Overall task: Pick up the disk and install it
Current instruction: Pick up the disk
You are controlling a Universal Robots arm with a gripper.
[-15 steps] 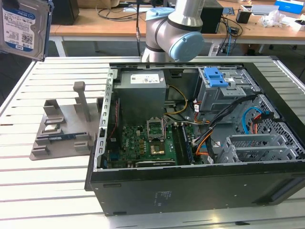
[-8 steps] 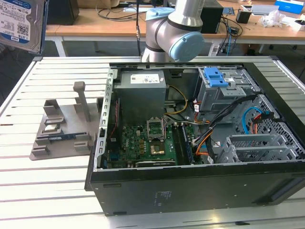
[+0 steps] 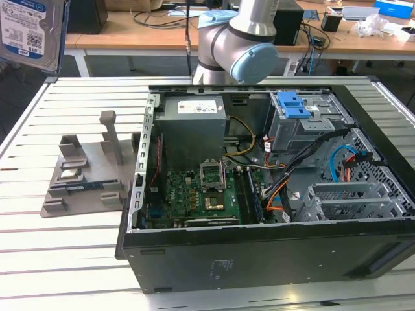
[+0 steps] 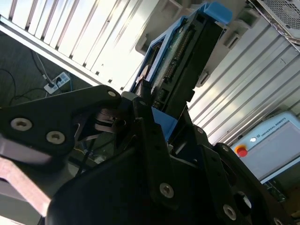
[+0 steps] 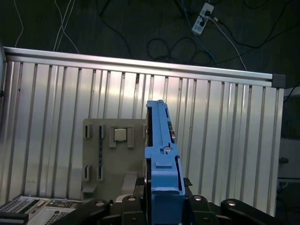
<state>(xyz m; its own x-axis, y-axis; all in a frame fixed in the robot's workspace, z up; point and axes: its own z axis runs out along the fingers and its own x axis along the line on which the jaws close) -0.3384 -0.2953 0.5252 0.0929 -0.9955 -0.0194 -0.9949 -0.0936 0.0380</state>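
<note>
The disk [image 3: 29,29] is lifted high at the exterior view's upper left, its white-and-blue label facing the camera. In the first wrist view I see the disk [image 5: 161,150] edge-on, its blue side rail towards me, standing up between the black fingers. My gripper [image 5: 161,190] is shut on its lower part. The second wrist view shows the disk [image 4: 185,61] from its connector end, clamped by my gripper [image 4: 152,110]. It hangs above the slatted table, over the grey fixture [image 5: 112,154].
The open computer case [image 3: 259,259] lies on the slatted table [image 3: 39,259], with a blue-latched drive cage [image 3: 295,103] and the grey power supply [image 3: 193,126] inside. The grey fixture [image 3: 84,172] stands at the case's left in the exterior view. A teach pendant [image 4: 272,145] rests nearby.
</note>
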